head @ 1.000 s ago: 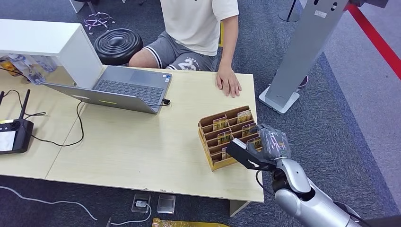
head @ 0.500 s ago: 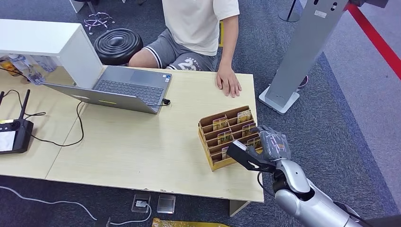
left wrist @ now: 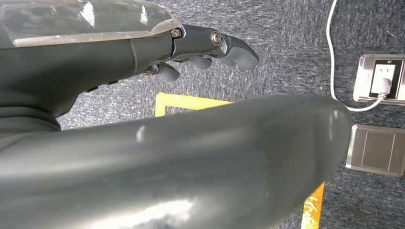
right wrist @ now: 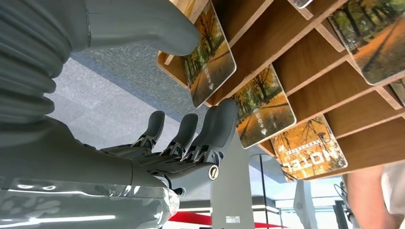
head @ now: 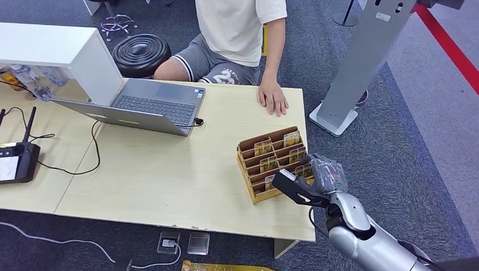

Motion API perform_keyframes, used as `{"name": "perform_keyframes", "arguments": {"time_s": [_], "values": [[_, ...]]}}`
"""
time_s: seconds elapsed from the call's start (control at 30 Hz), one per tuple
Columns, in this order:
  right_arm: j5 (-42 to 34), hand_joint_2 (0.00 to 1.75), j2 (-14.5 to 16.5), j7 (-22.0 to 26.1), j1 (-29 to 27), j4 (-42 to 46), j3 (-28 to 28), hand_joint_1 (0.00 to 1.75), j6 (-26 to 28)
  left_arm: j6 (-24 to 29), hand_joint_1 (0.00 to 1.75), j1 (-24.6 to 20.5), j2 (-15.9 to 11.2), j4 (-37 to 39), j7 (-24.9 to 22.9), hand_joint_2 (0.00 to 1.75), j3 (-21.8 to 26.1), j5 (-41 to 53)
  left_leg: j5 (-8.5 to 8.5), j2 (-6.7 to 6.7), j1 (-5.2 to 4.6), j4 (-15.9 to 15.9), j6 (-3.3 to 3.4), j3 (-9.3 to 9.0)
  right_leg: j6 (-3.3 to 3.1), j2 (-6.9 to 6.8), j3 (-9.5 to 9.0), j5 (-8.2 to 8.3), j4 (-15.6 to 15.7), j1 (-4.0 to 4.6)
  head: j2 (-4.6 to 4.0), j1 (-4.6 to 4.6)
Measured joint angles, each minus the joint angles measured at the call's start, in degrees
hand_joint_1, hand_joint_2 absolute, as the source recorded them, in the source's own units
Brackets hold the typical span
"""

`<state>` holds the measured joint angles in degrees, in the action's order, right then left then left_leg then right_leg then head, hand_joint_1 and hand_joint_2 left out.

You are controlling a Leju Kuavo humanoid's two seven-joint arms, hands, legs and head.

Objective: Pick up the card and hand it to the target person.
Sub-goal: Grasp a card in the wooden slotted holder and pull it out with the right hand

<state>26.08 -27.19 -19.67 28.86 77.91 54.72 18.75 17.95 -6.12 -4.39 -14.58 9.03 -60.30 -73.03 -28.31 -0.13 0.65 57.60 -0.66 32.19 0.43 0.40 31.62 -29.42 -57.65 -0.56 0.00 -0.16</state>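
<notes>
Grey-blue carpet (head: 395, 147) surrounds a pale wooden bench (head: 169, 169). At the bench's 4 o'clock corner stands a wooden card rack (head: 272, 164), its stepped slots holding several cards with autumn-tree prints. The right robot hand (head: 316, 178) sits at the rack's 4 o'clock edge, thumb over the near side and fingers by the rack's right end. In the right wrist view the right robot hand (right wrist: 157, 119) brackets the card (right wrist: 210, 59) in the rack's end slot: the thick grey thumb (right wrist: 143, 24) lies against one face of it, while the darker fingers (right wrist: 215, 129) reach up on the other side, narrow but with a gap to the card. The card sits in its slot; whether it is actually pinched cannot be told. More cards (right wrist: 265, 107) stand in the slots beside it.

At the bench's 12 o'clock edge a person in a white shirt (head: 240, 28) sits with one hand (head: 273, 97) flat on the bench. An open laptop (head: 147, 107) lies toward 11 o'clock beside a white box (head: 56, 51), and a black controller with antennas (head: 17, 158) rests at 9 o'clock. A grey stand (head: 361, 62) rises at 2 o'clock.

The left robot hand (left wrist: 205, 47) hangs over the carpet, fingers loosely curled around nothing, near a floor socket (left wrist: 382, 81).
</notes>
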Motion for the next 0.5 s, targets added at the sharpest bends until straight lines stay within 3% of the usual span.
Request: {"name": "perform_keyframes", "arguments": {"time_s": [0.33,0.5], "values": [[-0.3,1.75,0.0,-0.1,0.0,-0.8,0.0,1.06,0.1,-0.1,0.0,0.0,0.0,0.0,0.2,0.0,0.0,-0.2,0.0,0.0,0.0,0.0,0.0,0.0,0.0,0.0,0.0,0.0,0.0,0.0,0.0,0.0],[-0.3,1.75,0.0,-0.1,0.0,-1.0,0.0,1.06,0.1,-0.1,0.0,0.0,0.0,0.0,0.2,0.0,0.0,-0.3,0.0,0.0,0.0,0.0,0.0,0.0,0.0,0.0,0.0,0.0,0.0,0.0,0.0,-0.01]]}}
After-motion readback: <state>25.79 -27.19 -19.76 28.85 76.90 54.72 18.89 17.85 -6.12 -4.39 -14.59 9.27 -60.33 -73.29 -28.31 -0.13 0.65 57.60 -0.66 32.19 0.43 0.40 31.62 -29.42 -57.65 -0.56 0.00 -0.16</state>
